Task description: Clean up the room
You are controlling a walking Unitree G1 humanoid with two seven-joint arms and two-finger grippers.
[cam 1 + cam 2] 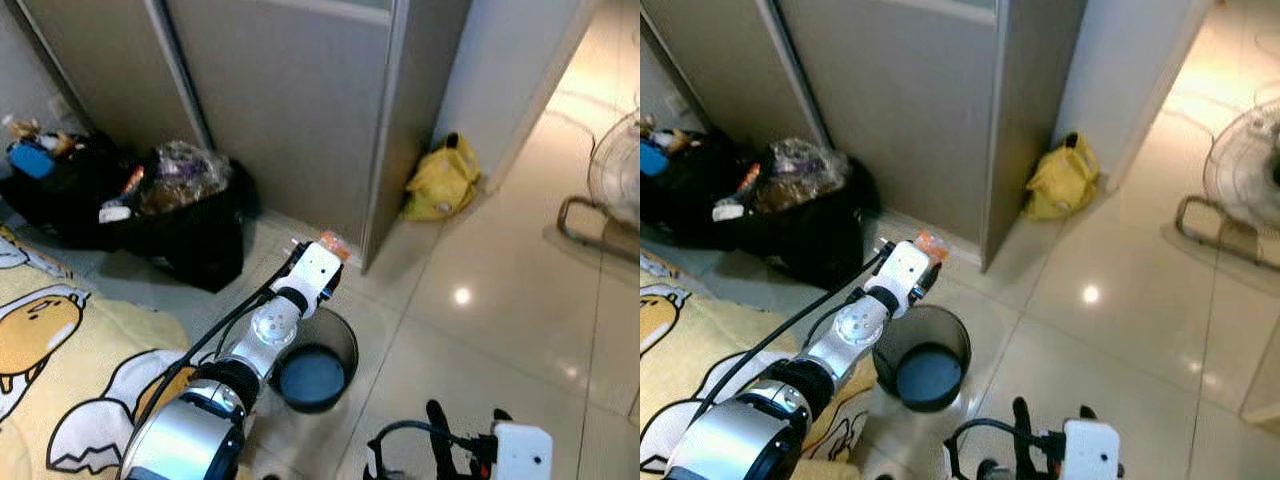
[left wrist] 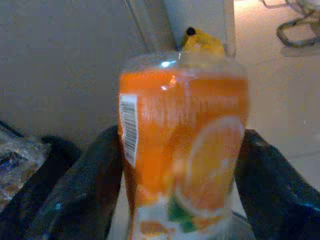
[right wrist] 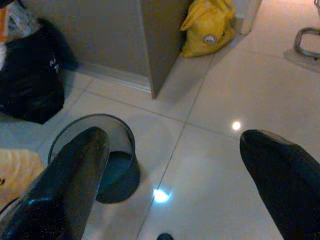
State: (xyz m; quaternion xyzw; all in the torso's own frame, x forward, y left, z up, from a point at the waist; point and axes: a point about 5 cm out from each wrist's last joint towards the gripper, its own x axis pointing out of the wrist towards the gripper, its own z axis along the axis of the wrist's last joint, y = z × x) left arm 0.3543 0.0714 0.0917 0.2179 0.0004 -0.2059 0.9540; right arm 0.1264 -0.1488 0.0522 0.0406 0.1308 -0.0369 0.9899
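Note:
My left gripper (image 2: 182, 165) is shut on an orange juice bottle (image 2: 182, 145) with an orange-fruit label and a barcode. In the eye views the left arm reaches forward, and the bottle (image 1: 335, 243) peeks out past the wrist, just beyond the far rim of a black mesh wastebasket (image 1: 320, 365). The wastebasket (image 3: 107, 157) stands on the tiled floor below the arm, with a dark bottom inside. My right gripper (image 3: 175, 185) is open well above the floor, to the right of the basket, with nothing between its fingers (image 1: 437, 420).
Full black rubbish bags (image 1: 185, 215) lie at the left against grey wardrobe doors (image 1: 290, 100). A yellow bag (image 1: 442, 180) leans at the wardrobe corner. A cartoon-print yellow blanket (image 1: 60, 350) is at the lower left. A floor fan (image 1: 610, 190) stands at the right. Open tiled floor (image 1: 500, 300) spreads to the right.

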